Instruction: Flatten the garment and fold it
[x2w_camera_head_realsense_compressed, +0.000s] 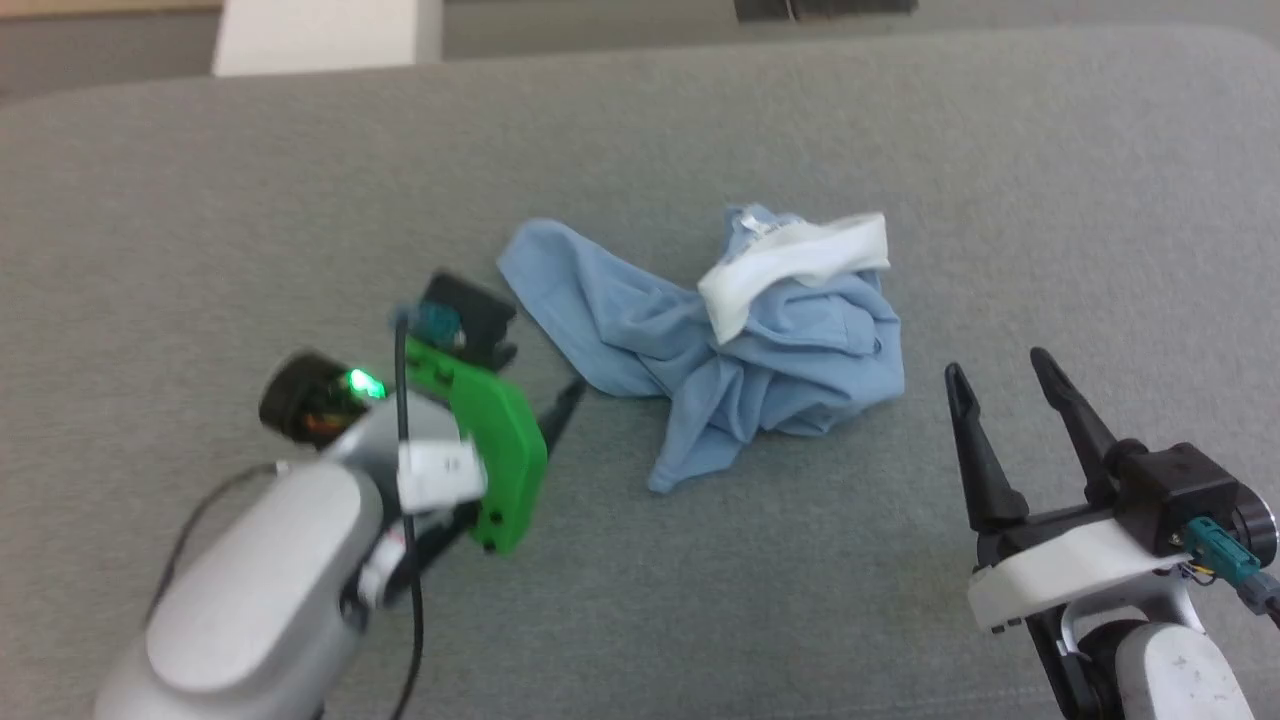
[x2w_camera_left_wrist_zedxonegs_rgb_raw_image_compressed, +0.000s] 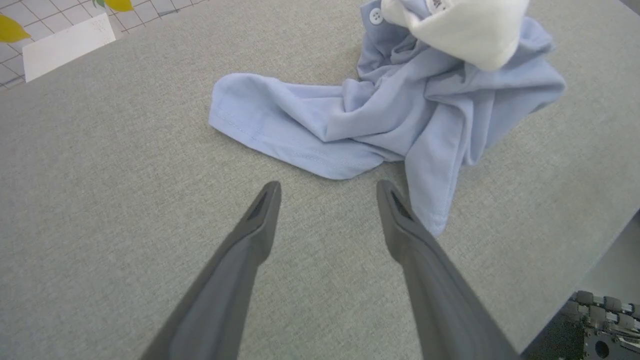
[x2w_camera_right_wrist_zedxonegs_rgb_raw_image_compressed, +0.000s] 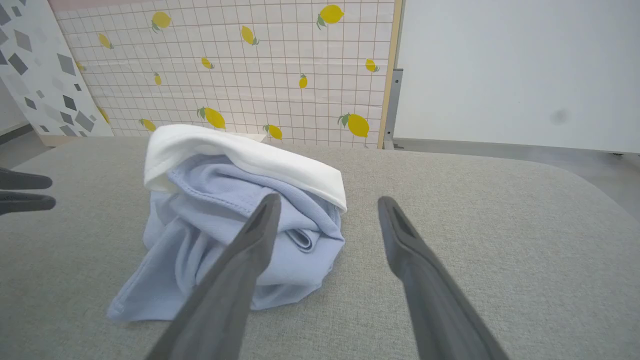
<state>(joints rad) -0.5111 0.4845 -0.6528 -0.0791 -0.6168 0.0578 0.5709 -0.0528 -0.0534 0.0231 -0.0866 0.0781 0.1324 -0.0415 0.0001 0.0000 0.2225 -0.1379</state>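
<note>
The garment (x2w_camera_head_realsense_compressed: 740, 330) lies crumpled in a heap at the middle of the grey padded table (x2w_camera_head_realsense_compressed: 250, 200), light blue with a white band (x2w_camera_head_realsense_compressed: 800, 265) turned out on top. One flat part (x2w_camera_left_wrist_zedxonegs_rgb_raw_image_compressed: 280, 130) spreads towards my left gripper (x2w_camera_left_wrist_zedxonegs_rgb_raw_image_compressed: 327, 186), which stands open just short of that hem, its fingers low over the table. My right gripper (x2w_camera_head_realsense_compressed: 995, 368) stands open with nothing between its fingers, to the right of the heap and a little nearer me. In the right wrist view the garment (x2w_camera_right_wrist_zedxonegs_rgb_raw_image_compressed: 220, 215) sits just ahead and left of the right gripper (x2w_camera_right_wrist_zedxonegs_rgb_raw_image_compressed: 325, 200).
The table's near corner edge (x2w_camera_left_wrist_zedxonegs_rgb_raw_image_compressed: 600, 240) drops off at the right of the left wrist view. Beyond the far edge stand a lemon-patterned grid panel (x2w_camera_right_wrist_zedxonegs_rgb_raw_image_compressed: 250, 75) and a plain white wall (x2w_camera_right_wrist_zedxonegs_rgb_raw_image_compressed: 500, 75). A white block (x2w_camera_head_realsense_compressed: 320, 35) sits past the table's far left.
</note>
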